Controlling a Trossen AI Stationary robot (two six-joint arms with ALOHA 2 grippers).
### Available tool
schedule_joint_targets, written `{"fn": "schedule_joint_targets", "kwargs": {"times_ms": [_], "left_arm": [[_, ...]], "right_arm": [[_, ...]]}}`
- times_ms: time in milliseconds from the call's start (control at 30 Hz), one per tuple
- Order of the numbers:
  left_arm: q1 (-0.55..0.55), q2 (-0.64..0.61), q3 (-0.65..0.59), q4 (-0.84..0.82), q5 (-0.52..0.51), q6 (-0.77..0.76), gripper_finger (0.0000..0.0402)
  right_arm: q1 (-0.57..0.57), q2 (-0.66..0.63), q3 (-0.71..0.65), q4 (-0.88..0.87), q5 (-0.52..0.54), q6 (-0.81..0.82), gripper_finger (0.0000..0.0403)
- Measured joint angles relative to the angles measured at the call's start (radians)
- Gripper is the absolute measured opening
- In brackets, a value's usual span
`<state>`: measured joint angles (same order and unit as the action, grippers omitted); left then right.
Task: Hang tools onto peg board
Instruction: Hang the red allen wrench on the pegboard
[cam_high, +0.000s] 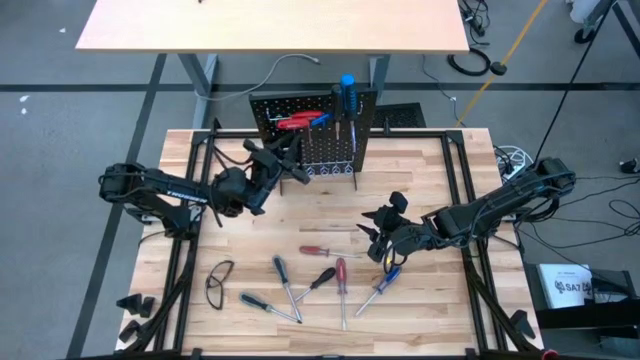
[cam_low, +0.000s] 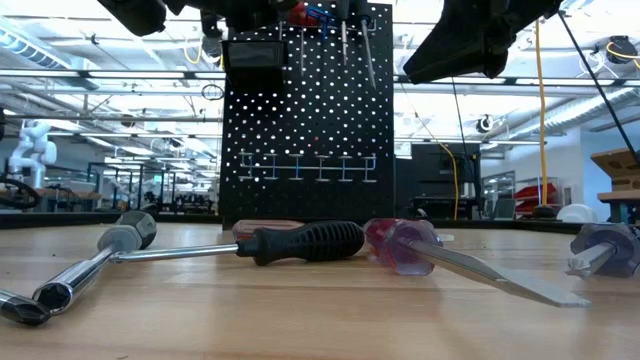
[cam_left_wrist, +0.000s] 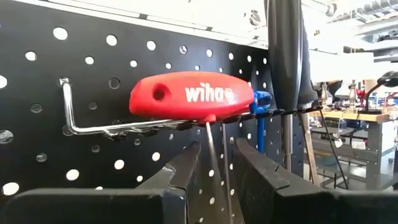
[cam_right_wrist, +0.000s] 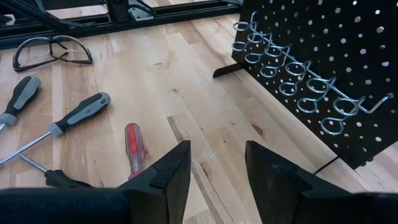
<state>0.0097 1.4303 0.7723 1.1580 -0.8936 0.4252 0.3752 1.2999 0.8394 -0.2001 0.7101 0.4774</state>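
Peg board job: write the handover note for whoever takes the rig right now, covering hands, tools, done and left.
Left hand: open at the peg board, its fingers either side of the shaft of the red T-handle tool, which rests on a hook.
Right hand: open, empty, above the table in front of the board.
Done: red T-handle hung; a blue-handled tool and other tools also on the board.
Left: about six screwdrivers lying on the near part of the table. Safety glasses lie beside them.
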Motion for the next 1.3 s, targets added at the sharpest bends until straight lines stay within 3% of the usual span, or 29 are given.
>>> {"fn": "schedule_joint_targets", "kwargs": {"times_ms": [800, 1033, 1300], "left_arm": [[0.037, 0.000, 0.049, -0.004, -0.002, -0.027, 0.0094], [0.017, 0.000, 0.109, -0.134, -0.077, -0.052, 0.0093], [0.014, -0.001, 0.118, -0.292, -0.070, -0.176, 0.0076]], "right_arm": [[0.000, 0.000, 0.000, 0.000, 0.000, 0.001, 0.0144], [0.000, 0.000, 0.000, 0.000, 0.000, 0.001, 0.0144], [0.000, 0.000, 0.000, 0.000, 0.000, 0.001, 0.0144]]}}
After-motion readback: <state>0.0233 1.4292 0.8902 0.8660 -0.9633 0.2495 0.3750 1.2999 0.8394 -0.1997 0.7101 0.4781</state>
